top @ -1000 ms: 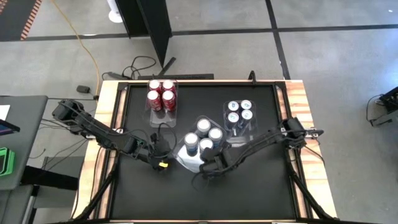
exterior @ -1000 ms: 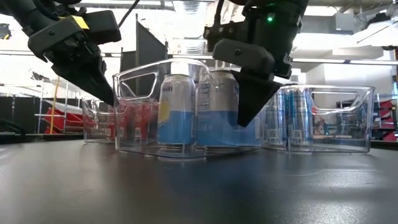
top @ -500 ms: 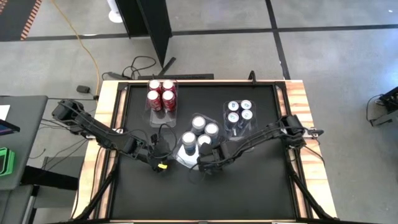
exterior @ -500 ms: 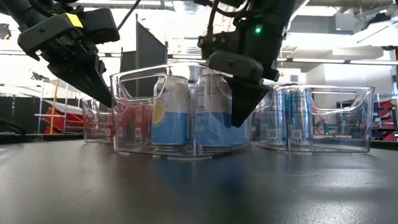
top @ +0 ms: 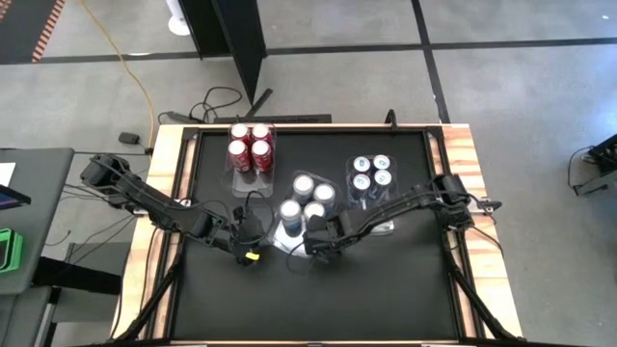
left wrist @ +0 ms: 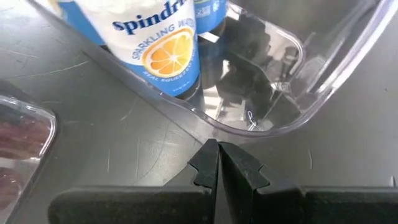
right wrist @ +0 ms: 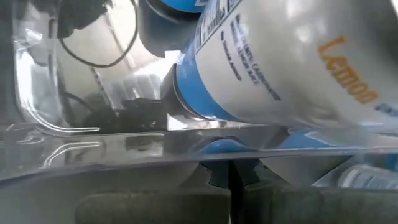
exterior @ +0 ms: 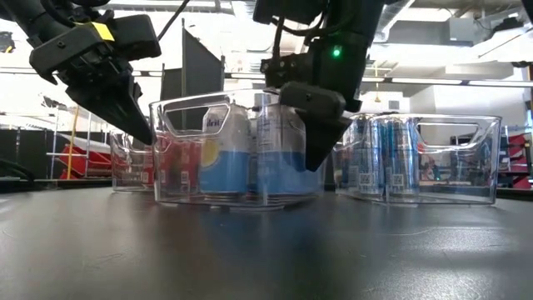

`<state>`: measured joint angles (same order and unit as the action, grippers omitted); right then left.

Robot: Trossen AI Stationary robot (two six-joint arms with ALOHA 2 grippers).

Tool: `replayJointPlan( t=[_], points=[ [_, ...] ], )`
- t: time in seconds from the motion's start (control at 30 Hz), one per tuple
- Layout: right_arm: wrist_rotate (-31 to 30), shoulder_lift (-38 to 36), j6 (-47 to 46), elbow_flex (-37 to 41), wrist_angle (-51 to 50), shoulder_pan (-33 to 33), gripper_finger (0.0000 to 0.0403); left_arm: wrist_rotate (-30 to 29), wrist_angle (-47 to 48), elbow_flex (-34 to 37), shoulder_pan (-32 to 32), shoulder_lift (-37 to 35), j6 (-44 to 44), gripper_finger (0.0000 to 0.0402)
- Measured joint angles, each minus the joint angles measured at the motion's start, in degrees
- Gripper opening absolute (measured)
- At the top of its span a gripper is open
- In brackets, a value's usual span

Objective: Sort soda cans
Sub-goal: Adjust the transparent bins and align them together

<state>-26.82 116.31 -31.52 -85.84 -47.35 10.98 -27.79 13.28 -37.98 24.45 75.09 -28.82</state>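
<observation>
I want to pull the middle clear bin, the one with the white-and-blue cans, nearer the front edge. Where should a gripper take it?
Probably by the cut-out handle in the end wall of the middle bin, coming from the left gripper's side. There the wall is thin enough for the fingers and free of cans. The right gripper is shut against the bin's front rim.

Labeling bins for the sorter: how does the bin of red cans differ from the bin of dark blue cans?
The red cans' bin sits at the table's far edge on the left; the dark blue cans' bin sits nearer and right. The red cans look wider than the dark blue cans. Both bins are clear plastic, holding four upright cans.
</observation>
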Motion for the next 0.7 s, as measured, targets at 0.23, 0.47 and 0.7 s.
replayJointPlan(
  t=[0.23, 0.47, 0.7],
  points=[
    [-0.68, 0.07, 7.84, 0.0, 0.42, -0.64, 0.0002, 0.74, -0.19, 0.0, 0.0, 0.0, 0.21, 0.0015],
    [-1.26, 0.11, 17.02, 0.0, 0.96, -1.68, 0.0002, 1.79, -0.78, -0.02, 0.07, 0.0, 0.72, 0.0016],
    [-0.84, 0.11, 21.97, 0.0, 1.28, -3.08, 0.0002, 2.27, -1.49, -0.02, 0.07, 0.04, 0.74, 0.0016]
  ],
)
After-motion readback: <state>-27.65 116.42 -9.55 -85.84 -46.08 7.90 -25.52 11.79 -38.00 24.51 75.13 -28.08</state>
